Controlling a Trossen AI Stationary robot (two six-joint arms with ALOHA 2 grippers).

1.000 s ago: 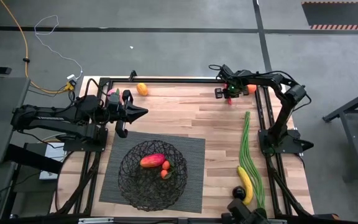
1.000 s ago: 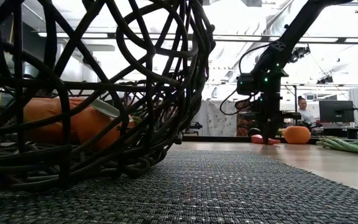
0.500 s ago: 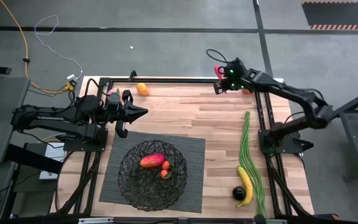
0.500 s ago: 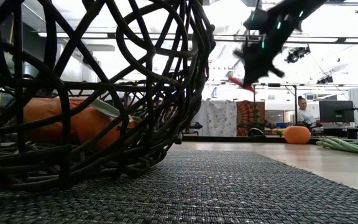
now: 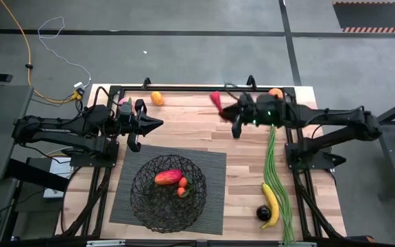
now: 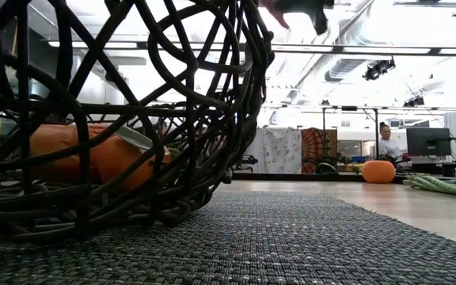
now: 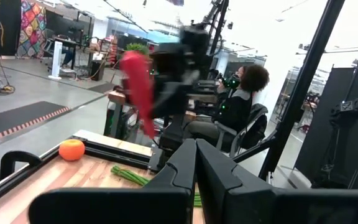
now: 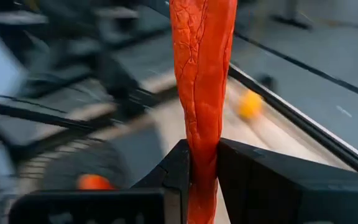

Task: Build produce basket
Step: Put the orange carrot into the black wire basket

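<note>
The basket (image 5: 169,193) sits on the ribbed mat (image 5: 211,161) at the table's near-left, bare wood all around. The right gripper (image 5: 226,110), arm stretched level over the far side, pinches a red pepper (image 8: 201,74). The left gripper (image 5: 158,123) waits beside the mat, fingers together.

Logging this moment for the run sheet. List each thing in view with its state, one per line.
right gripper: shut on red pepper, raised over the table's far side
red pepper: clamped, off the table
left gripper: shut, empty, waiting beyond the basket
basket: upright on mat, holding several pieces
green beans: lying on table
banana: lying on table
orange: on table, outside basket
</note>
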